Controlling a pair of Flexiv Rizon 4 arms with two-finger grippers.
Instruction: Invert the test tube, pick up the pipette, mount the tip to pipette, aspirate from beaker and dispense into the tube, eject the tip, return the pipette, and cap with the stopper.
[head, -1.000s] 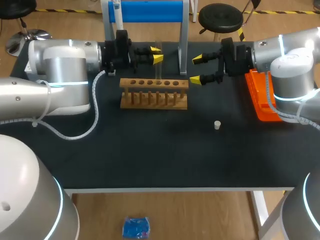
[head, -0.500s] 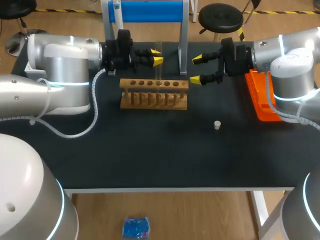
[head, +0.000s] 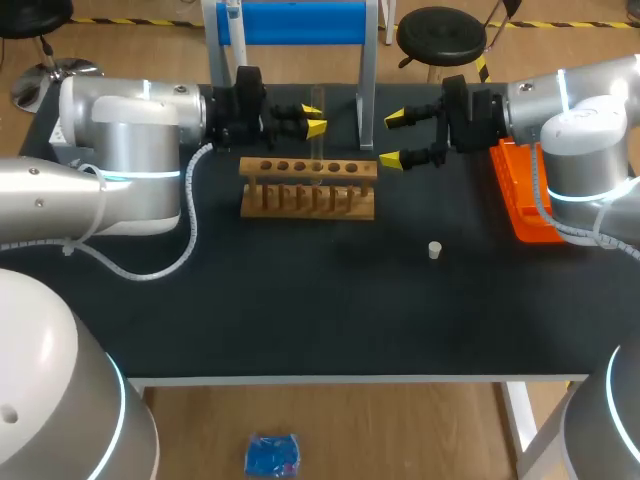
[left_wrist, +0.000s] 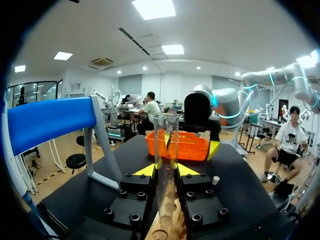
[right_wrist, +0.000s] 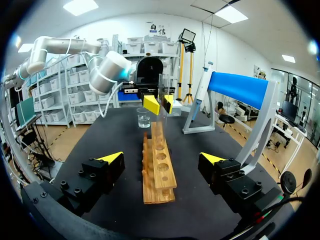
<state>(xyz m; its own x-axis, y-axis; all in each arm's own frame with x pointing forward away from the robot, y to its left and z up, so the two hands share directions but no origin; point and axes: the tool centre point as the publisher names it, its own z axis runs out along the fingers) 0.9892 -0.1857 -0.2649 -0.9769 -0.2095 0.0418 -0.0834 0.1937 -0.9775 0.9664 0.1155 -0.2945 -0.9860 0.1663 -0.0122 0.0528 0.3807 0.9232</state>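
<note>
Tube: I had the tube (head: 317, 122) upright in the left jaws, over the right half of the rack (head: 308, 186). I could not tell whether its lower end sat in a hole.
Left jaws: narrow, with a yellow tip pressed on each side of the glass, partway up it.
Right jaws: wide and holding nothing, just off the rack's right end and facing the tube.
Other things: the stopper (head: 434, 250) lay alone on the counter (head: 300, 300), well apart from the rack. The beaker (right_wrist: 143, 118) stood past the rack's left end.
Step, as I judged it: lowering the tube, already mouth up, into the rack, not yet done.
Risk, slip: smooth glass in so small a pinch could slide or swing as the tube went down, and drop onto the rack.
Risk, strike: if I lowered it off the hole, the tube's end could knock the wood.
Risk, crowding: the right jaws were near enough for a wide sweep to clip them.
</note>
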